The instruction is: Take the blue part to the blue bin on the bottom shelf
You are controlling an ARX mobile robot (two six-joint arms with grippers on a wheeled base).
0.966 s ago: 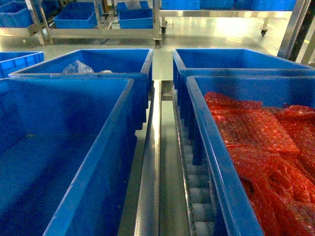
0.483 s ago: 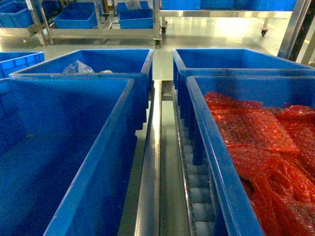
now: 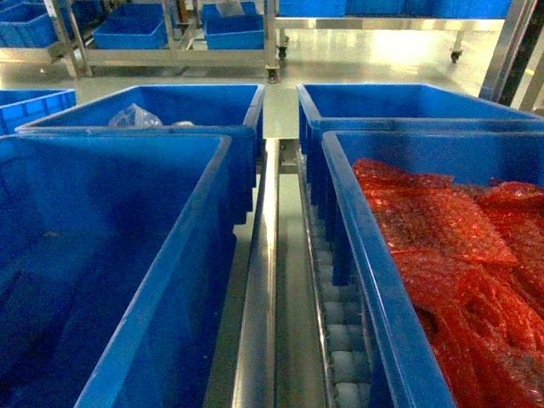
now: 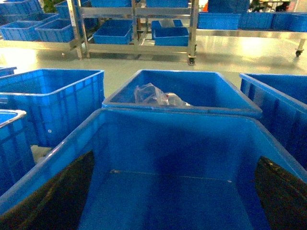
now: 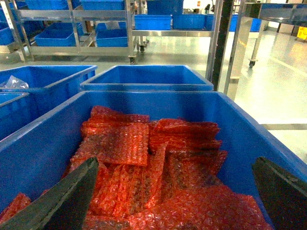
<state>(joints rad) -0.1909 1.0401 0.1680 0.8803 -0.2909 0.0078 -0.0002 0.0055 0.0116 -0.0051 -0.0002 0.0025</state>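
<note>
No blue part shows in any view. The near left blue bin (image 3: 195, 255) is empty; my left gripper (image 4: 175, 158) hangs open above its floor, dark fingers (image 4: 57, 201) wide apart with nothing between them. My right gripper (image 5: 175, 163) is open over the near right blue bin (image 3: 365, 255), which is filled with red bubble-wrap packets (image 5: 144, 158). Its fingers (image 5: 283, 191) hold nothing. The bins rest on the bottom shelf, whose white rollers (image 3: 340, 340) and steel divider (image 3: 263, 280) show between them. Neither gripper appears in the head view.
Behind stand two more blue bins: the far left one (image 3: 170, 106) holds a clear plastic bag (image 3: 133, 116), and the far right one (image 3: 408, 102) looks empty. Steel racks (image 3: 170, 51) with further blue bins line the back across the pale floor.
A darker shadow has spread over the floor of the near left bin in the head view. The bins and packets have not moved.
</note>
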